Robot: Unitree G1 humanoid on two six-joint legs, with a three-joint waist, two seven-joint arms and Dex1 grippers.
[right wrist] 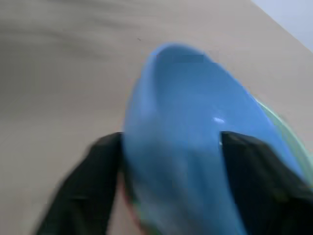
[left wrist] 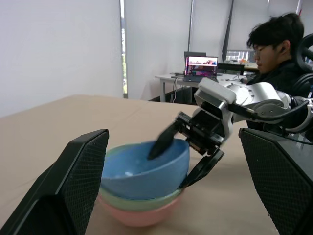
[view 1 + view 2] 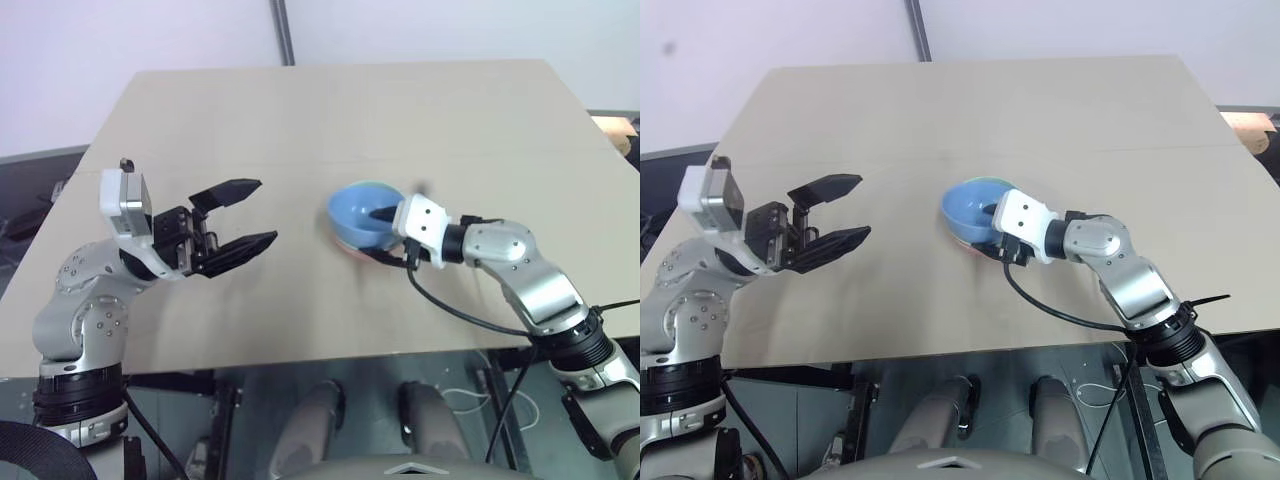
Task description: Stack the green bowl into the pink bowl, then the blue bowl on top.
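the three bowls stand as one stack near the middle of the desk (image 3: 300, 130), a little toward its right edge: the pink bowl (image 2: 139, 216) is at the bottom and sits on the desk, the green bowl (image 2: 142, 201) is nested in it with only a band of its wall showing, and the blue bowl (image 3: 362, 215) sits on top. so the order asked by the task is already there. the right gripper (image 3: 383, 236) is at the near right side of the stack, one black finger inside the blue bowl and the other outside under its wall, so the rim passes between them; the jaws look parted with a gap to the wall, which i judge to be a release more than a grip, but contact i cannot exclude. the blue bowl leans slightly, probably because it is not fully settled. the left gripper (image 3: 236, 222) hangs above the desk toward the left edge, well apart from the stack, jaws wide open and holding nothing, probably just kept out of the way.
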